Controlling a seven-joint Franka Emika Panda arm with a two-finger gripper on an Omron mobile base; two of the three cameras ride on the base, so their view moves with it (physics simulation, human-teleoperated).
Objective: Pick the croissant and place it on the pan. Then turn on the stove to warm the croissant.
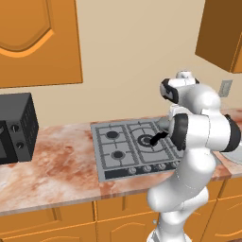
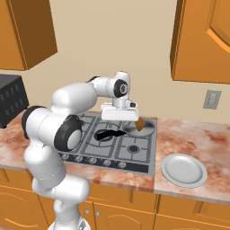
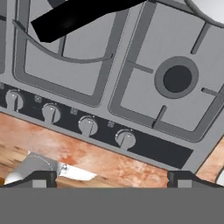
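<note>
Since the croissant (image 2: 139,124) already lies in the pan (image 2: 146,130), the wide-open, empty gripper (image 2: 130,120) should descend squarely toward the near knobs (image 3: 89,126) of the stove (image 2: 134,150).

A black boxy microwave (image 1: 16,127) stands at the far left end of the marbled reddish countertop (image 1: 56,165), its back close to the beige wall (image 1: 127,61). Taking that microwave as the landmark, an orange wall cabinet (image 1: 40,40) hangs directly above it, and a second orange wall cabinet (image 2: 202,40) hangs far off to its right. Under that far cabinet a grey wall outlet (image 2: 211,99) sits on the wall, and a round white plate (image 2: 184,170) lies flat on the countertop near the front edge. Orange base cabinets (image 1: 52,222) run below the microwave's counter.
</note>
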